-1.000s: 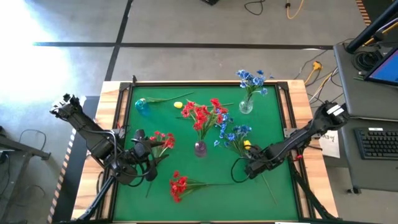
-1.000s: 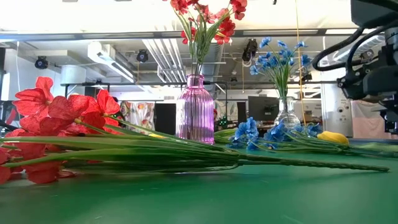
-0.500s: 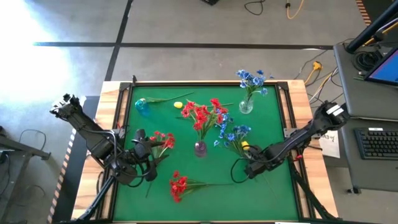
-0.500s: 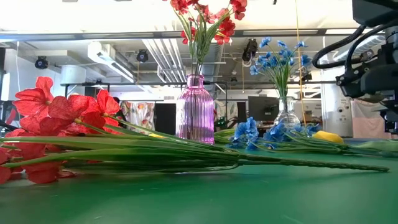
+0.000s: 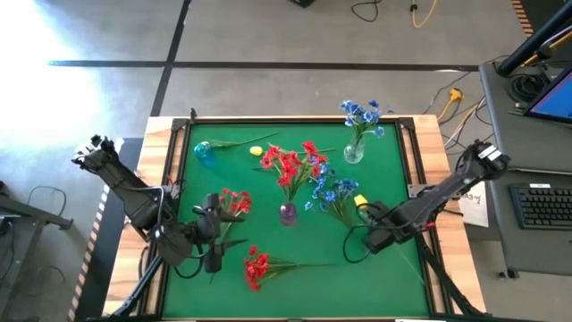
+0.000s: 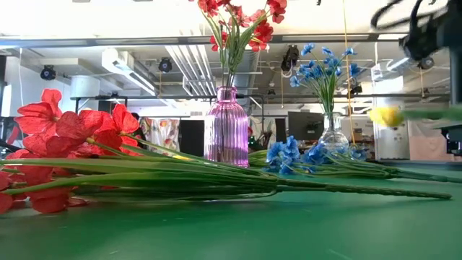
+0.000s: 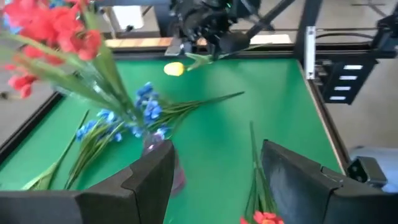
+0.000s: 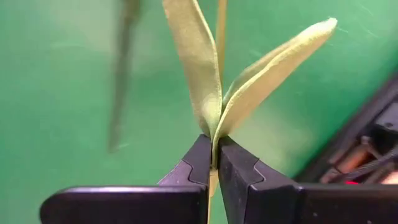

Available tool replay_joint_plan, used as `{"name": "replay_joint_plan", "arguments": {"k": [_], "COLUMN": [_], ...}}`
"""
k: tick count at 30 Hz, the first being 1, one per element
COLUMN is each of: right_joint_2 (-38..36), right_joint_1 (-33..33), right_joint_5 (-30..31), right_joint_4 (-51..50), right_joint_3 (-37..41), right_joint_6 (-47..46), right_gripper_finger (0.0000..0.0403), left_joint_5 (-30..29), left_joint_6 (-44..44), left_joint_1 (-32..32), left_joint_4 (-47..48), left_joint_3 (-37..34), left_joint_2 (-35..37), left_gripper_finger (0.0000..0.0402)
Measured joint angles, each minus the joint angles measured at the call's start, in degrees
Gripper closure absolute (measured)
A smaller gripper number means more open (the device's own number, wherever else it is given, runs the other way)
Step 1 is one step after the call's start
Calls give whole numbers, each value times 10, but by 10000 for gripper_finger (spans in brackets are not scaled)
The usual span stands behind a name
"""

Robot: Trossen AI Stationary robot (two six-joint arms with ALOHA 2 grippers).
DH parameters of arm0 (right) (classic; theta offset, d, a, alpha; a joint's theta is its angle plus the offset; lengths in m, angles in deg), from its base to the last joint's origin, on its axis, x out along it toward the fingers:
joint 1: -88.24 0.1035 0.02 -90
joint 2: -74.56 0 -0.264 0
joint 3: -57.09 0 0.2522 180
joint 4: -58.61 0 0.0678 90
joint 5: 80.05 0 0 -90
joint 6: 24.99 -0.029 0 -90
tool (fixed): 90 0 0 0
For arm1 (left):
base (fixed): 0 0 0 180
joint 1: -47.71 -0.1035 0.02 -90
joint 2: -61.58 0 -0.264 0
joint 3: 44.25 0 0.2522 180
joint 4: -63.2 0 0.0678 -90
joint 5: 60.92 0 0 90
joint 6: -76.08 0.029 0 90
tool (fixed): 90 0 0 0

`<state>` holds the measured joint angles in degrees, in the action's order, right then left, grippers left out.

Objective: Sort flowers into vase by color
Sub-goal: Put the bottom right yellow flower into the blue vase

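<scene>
done: red sprigs in purple vase (image 5: 288,213), blue in clear vase (image 5: 354,152) | now: right gripper (image 8: 213,163) clamps yellow tulip (image 5: 361,200) stem | left gripper (image 5: 211,240) parted, seemingly empty | left: loose flowers, teal vase (image 5: 204,153) unfilled

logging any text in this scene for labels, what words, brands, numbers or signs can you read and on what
No text can be read in any view.
White sheet at the table's right edge, by the right arm: printing too small to read.
Keyboard on the desk at right: keys too small to read.
Laptop screen at right: nothing legible.
Vases, flowers and green mat: no labels visible.
</scene>
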<state>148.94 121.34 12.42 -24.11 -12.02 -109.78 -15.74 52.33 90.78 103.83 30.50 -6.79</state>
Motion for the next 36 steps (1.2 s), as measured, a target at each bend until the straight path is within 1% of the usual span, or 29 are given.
{"name": "replay_joint_plan", "arguments": {"k": [3,5,9,11,13,16,18,22,24,26,30,34,36], "right_joint_2": [-28,-47,-85,-94,-96,-85,-67,-22,-4,14,46,85,106], "right_joint_1": [28,59,121,144,157,155,144,111,93,74,42,16,7], "right_joint_5": [29,54,163,226,283,340,363,364,350,329,311,279,257], "right_joint_4": [12,48,184,290,373,514,600,764,832,876,920,924,922], "right_joint_3": [-28,-45,-57,-53,-45,-37,-33,-32,-33,-36,-58,-100,-125], "right_joint_6": [11,50,116,185,274,424,534,710,771,806,844,877,892], "right_gripper_finger": [390,390,390,390,390,390,390,390,390,390,390,390,390], "left_joint_5": [8,9,38,49,54,54,54,54,54,54,56,96,100], "left_joint_6": [32,50,74,90,110,155,187,226,233,233,232,233,233], "left_joint_1": [0,0,0,0,0,-2,-4,-11,-18,-25,-37,-52,-61], "left_joint_4": [-29,-48,-85,-110,-137,-192,-233,-298,-321,-333,-350,-382,-406], "left_joint_3": [0,0,0,0,0,0,0,1,1,1,1,1,1], "left_joint_2": [-5,-10,-26,-38,-48,-66,-77,-93,-99,-104,-117,-131,-139], "left_gripper_finger": [177,177,177,177,177,177,177,177,177,177,177,177,177]}}
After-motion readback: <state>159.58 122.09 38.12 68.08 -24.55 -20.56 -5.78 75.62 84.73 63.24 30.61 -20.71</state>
